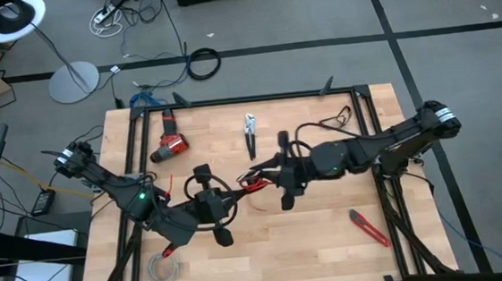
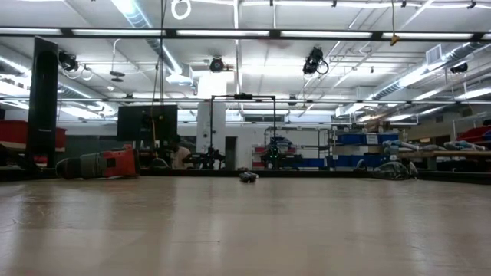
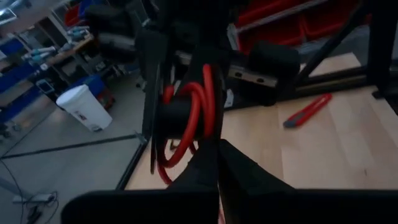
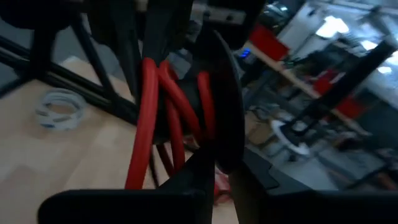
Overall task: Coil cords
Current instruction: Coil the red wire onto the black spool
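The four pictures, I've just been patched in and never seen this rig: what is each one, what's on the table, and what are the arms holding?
These are two dark robot arms at a wooden table. The high view looks straight down. The low view looks level across the tabletop. Each wrist view looks past that arm's own fingers.

In the high view, the left gripper and right gripper meet mid-table over the red wire. Both wrist views show its loops close up. The left gripper is shut; the right gripper's grip cannot be made out.

Also on the table: a red drill, pliers, a red utility knife, a pale grey wire coil and a pair of black-framed glasses.
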Controlling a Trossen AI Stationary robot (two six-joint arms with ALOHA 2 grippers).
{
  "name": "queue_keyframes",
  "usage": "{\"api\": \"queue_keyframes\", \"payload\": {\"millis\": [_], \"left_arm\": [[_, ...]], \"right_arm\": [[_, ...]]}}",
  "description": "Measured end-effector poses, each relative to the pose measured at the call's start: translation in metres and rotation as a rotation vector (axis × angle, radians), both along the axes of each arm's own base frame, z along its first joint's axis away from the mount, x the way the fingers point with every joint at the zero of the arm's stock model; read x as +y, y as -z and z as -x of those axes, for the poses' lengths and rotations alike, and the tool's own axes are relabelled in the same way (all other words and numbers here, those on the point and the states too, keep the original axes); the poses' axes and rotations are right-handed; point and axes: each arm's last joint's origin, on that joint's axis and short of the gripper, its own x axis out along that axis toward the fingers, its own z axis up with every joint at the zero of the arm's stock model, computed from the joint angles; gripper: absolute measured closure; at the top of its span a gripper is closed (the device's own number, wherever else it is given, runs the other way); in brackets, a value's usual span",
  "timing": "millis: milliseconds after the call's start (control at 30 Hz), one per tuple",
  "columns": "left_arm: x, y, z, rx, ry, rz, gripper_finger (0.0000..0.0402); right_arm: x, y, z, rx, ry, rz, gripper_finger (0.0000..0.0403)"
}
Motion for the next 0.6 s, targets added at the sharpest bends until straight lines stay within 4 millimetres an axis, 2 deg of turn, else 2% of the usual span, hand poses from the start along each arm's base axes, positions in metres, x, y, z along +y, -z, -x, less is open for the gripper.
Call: {"api": "queue_keyframes", "payload": {"millis": [333,600], "left_arm": [[-0.006,0.012,-0.010,-0.112,0.055,-0.033,0.0401],[-0.005,0.030,-0.018,-0.288,0.179,-0.059,0.0401]], "right_arm": [[0.031,-0.031,0.046,-0.092,0.013,0.062,0.0360],[0.042,-0.039,0.061,-0.115,-0.013,0.055,0.0360]]}}
